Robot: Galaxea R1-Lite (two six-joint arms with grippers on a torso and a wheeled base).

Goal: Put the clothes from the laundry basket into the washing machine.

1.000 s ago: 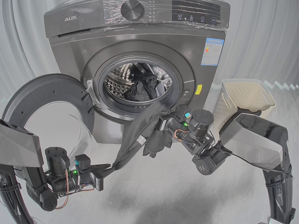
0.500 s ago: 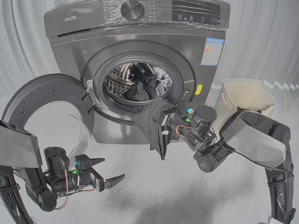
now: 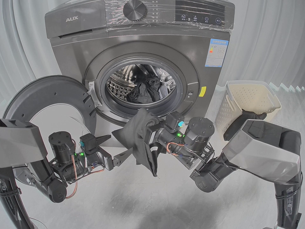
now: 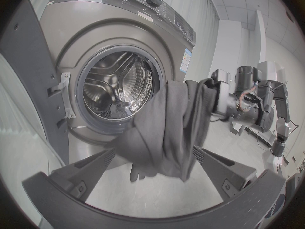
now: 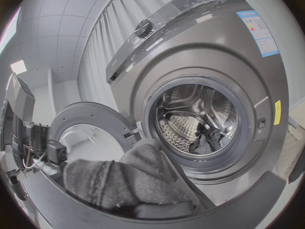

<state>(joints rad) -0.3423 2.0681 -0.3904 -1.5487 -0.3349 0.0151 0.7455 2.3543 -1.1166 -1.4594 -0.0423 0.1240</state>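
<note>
Right fingers (image 5: 193,191) clamp garment (image 3: 141,137); left fingers (image 3: 122,156) spread wide beside it.

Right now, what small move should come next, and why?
Probably close the left claw on the dark garment: its hanging fold appears inside the open claw, while the right claw holds the top below the drum opening, so the tail would likely drag.

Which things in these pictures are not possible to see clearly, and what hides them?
Head view: the right arm covers the bottom of the cream perforated plastic laundry basket; remaining clothes cannot be counted.
All views: the black clothes in the steel drum are tangled; number of pieces unclear.
Right wrist view: the dark grey garment is bunched close against the camera; its kind unclear.
</note>
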